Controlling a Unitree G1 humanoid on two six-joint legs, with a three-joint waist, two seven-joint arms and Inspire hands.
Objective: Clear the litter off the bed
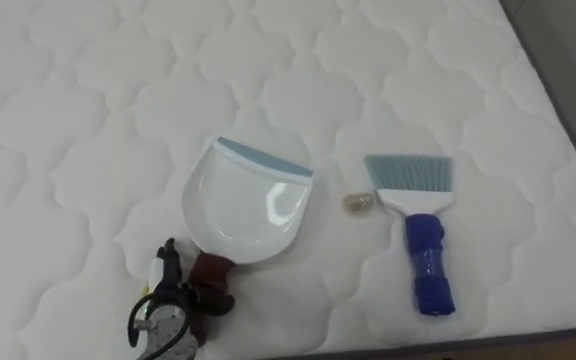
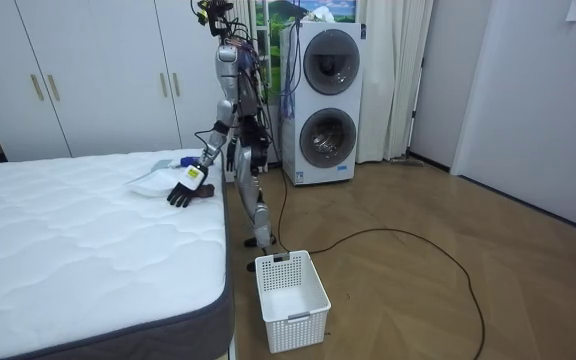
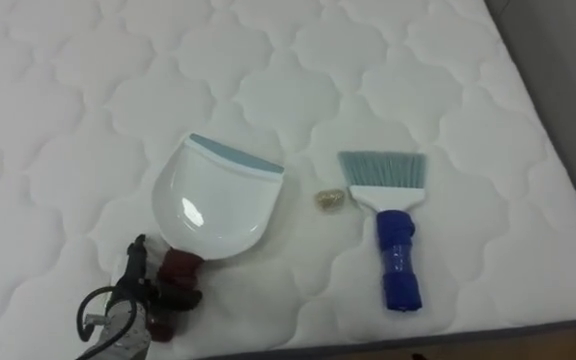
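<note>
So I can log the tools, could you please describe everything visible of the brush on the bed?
The brush lies flat on the white quilted mattress, right of the dustpan. Pale blue-grey bristles point away from the robot; a white head joins a blue, plastic-looking handle aimed at the near edge. A scrap sits beside its bristles; no hand touches it.

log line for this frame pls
left hand: open at dustpan handle | brush: lying on mattress | scrap: between dustpan and brush
</note>
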